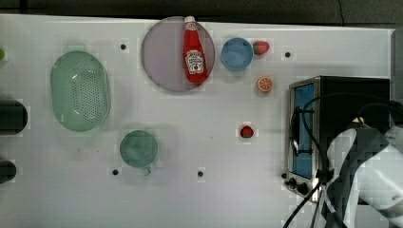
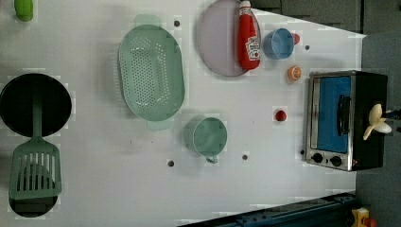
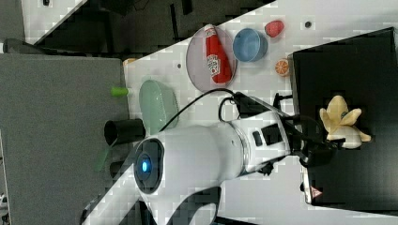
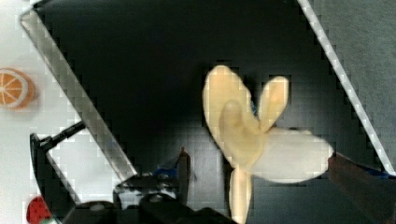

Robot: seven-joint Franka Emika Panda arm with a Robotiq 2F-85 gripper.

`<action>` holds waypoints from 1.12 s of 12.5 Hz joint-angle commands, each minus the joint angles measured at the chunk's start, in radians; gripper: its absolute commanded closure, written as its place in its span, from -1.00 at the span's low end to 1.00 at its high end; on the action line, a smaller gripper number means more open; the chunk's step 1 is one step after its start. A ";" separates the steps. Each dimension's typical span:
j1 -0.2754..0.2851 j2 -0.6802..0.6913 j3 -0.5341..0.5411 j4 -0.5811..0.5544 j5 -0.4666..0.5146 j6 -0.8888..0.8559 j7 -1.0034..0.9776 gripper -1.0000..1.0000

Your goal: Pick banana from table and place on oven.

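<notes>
The white table (image 1: 199, 199) spreads widest beneath me, and at the top view's right stands the oven (image 3: 347, 70), its matte black top turned up toward my wrist camera. My white arm reaches in over that top from the right view's left. On the black surface lies the banana (image 4: 252, 140), a pale half-peeled toy with its peel flaps splayed; in the right view it sits near the middle of the oven top, well clear of the silver front frame. My gripper (image 4: 261, 172) hangs right over it, and my jaws stand wide apart, holding nothing: one dark finger (image 4: 183, 170) shows to one side of the fruit and the other (image 4: 359, 179) to the opposite side, with black oven top showing only between the left one and the fruit's body. So the banana lies between my fingers and just below them, its body running roughly along the line from finger to finger, its flaps fanning away from my wrist. By my reckoning the placing is done and what remains is to lift straight away, since any sideways drift could catch a peel flap and drag the fruit toward the oven's edge.
</notes>
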 commanded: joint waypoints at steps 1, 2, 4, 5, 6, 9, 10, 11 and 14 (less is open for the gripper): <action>0.027 -0.055 0.002 0.096 0.001 -0.082 -0.043 -1.00; 0.033 -0.078 0.011 0.124 0.000 -0.150 -0.043 -1.00; 0.050 -0.126 0.044 0.190 -0.001 -0.290 -0.026 -1.00; 0.056 -0.154 0.070 0.219 -0.001 -0.348 0.003 -1.00; 0.061 -0.183 0.102 0.238 -0.001 -0.390 0.062 -1.00; 0.069 -0.261 0.233 0.236 -0.015 -0.477 0.384 -1.00; 0.070 -0.278 0.285 0.236 -0.021 -0.514 0.499 -1.00; 0.070 -0.291 0.338 0.236 -0.021 -0.555 0.608 -1.00; 0.071 -0.315 0.474 0.235 -0.021 -0.608 0.844 -1.00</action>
